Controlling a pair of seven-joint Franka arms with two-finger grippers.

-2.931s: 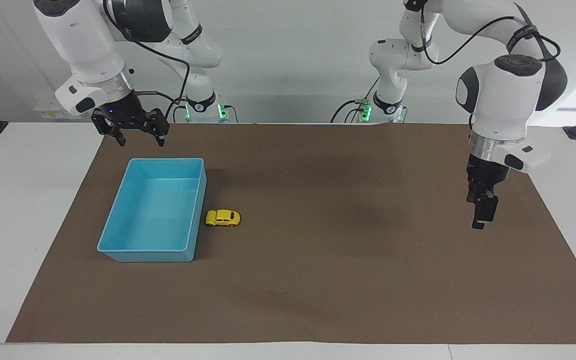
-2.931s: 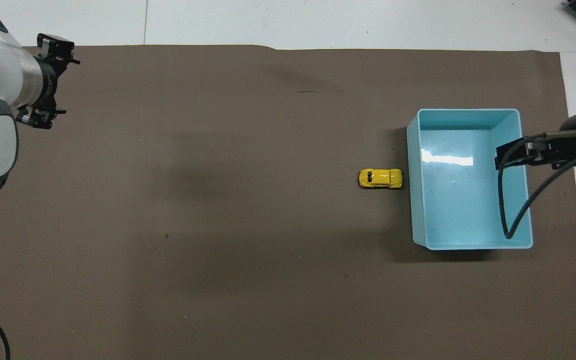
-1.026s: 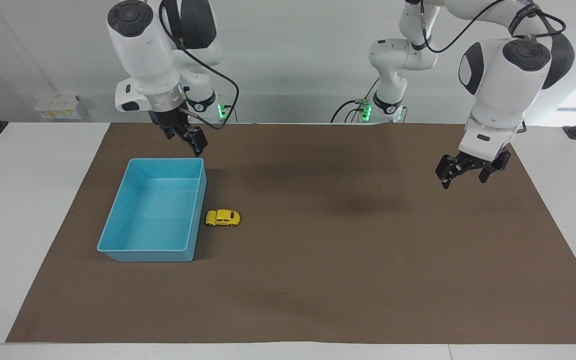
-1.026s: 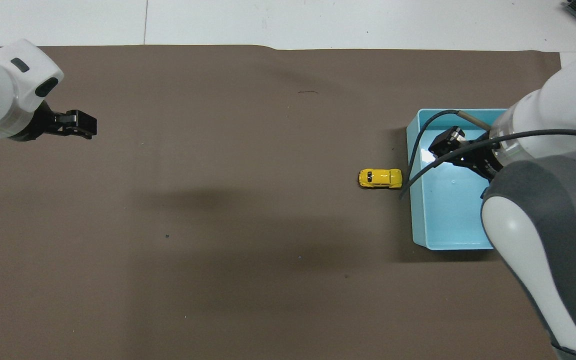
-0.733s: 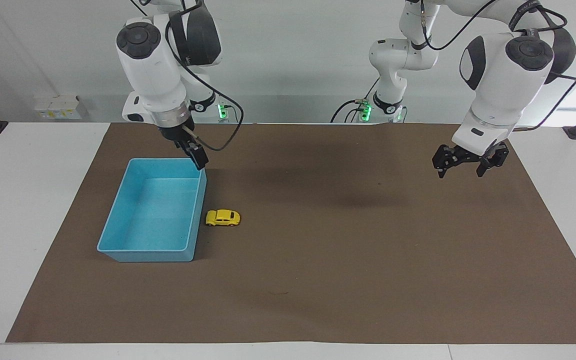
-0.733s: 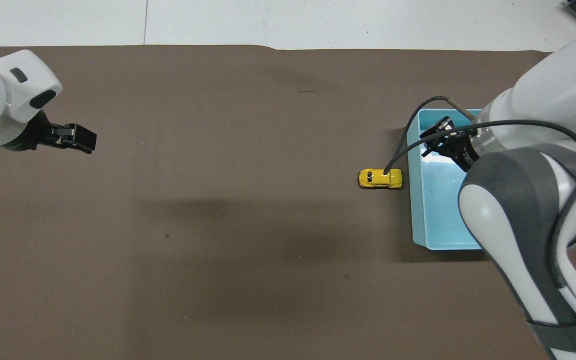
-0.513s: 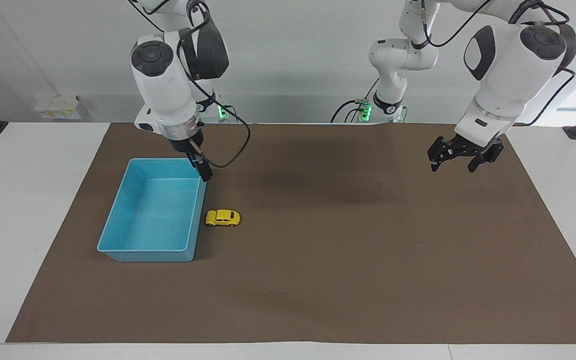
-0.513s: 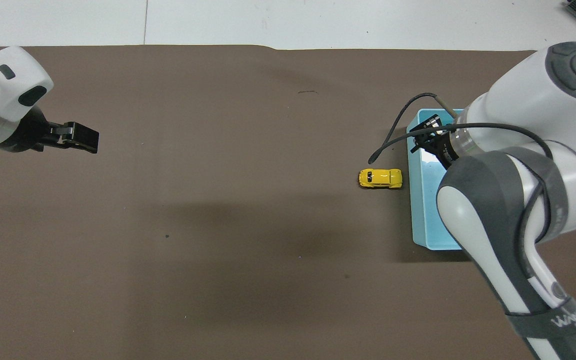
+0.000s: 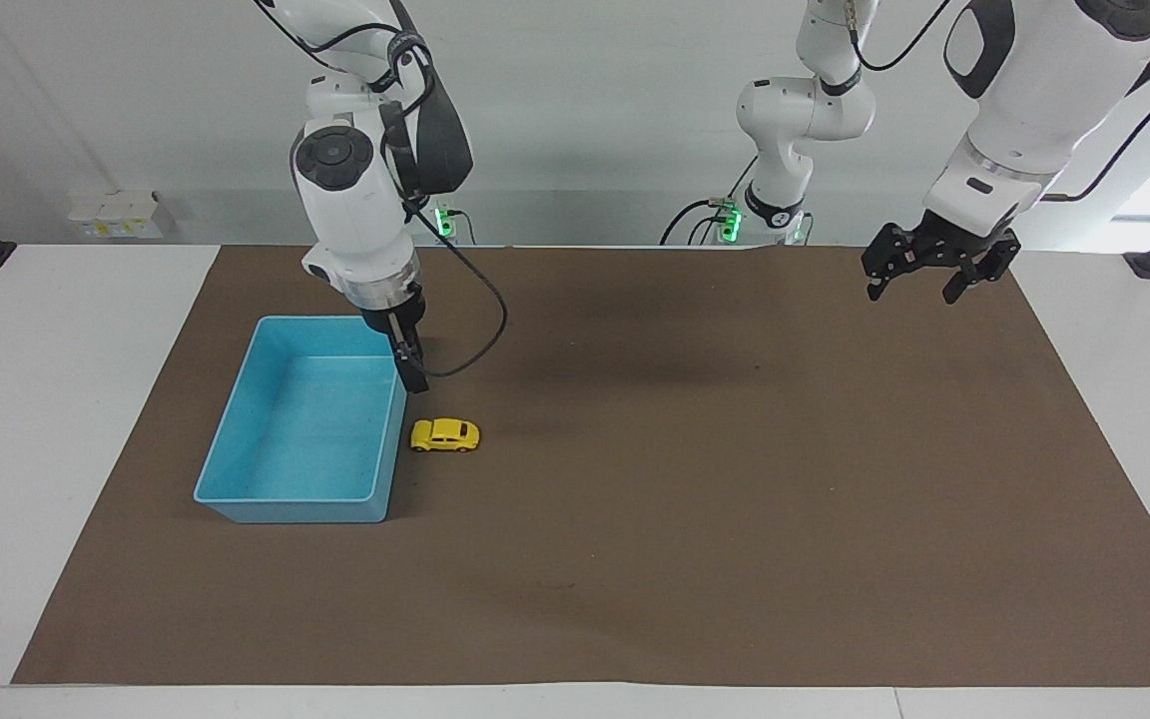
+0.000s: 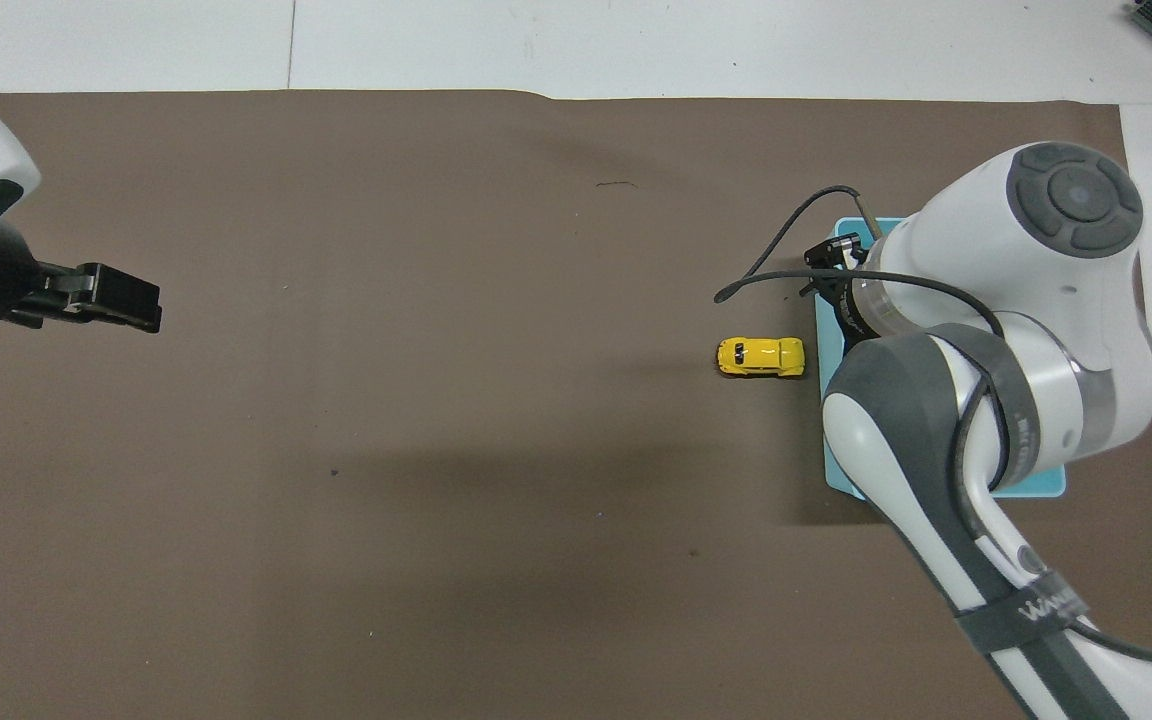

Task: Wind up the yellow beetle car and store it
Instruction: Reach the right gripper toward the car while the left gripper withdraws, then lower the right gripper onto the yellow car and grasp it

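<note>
Both jaws are open: right gripper (image 9: pixel 414 371) hangs above the blue tray's (image 9: pixel 236 441) rim, left gripper (image 9: pixel 935 277) waits. Tray's empty, and the yellow beetle car (image 9: pixel 445 435) sits beside it, untouched.

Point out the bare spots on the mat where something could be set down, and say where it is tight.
Widest free patch: the brown mat from the yellow beetle car toward the left arm's end, where the left gripper hangs high. Also bare: the strip farther from the robots than the blue tray. Tight: the narrow gap between car and tray, with the right gripper just above.
</note>
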